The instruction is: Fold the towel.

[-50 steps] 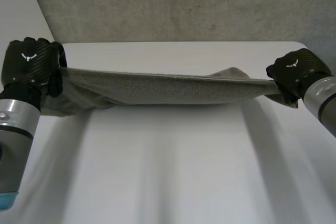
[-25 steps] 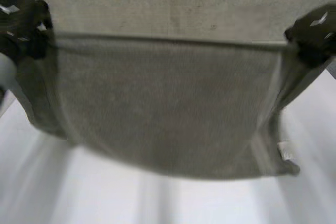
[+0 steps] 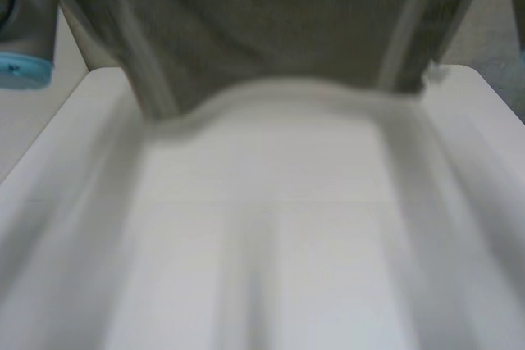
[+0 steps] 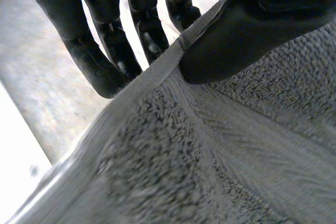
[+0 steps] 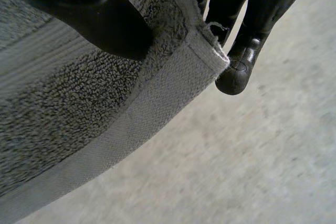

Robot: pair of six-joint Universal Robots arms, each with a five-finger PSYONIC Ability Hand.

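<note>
Spreading step: towel (image 3: 271, 30) hangs at frame top above table (image 3: 271, 243), left hand (image 4: 247, 30) & right hand (image 5: 89, 14) clamped thumb-vs-fingers on its hem; next prob. lay it flat.

Soft diffuse light, bright white table (image 3: 271, 243) with faint streaked shadows, towel (image 3: 271, 22) dim above it

No readable text, label, brand, number or sign: not on the towel (image 3: 271, 30), not on the table (image 3: 271, 243), not on the left hand (image 4: 94, 56) or the right hand (image 5: 252, 30).
</note>
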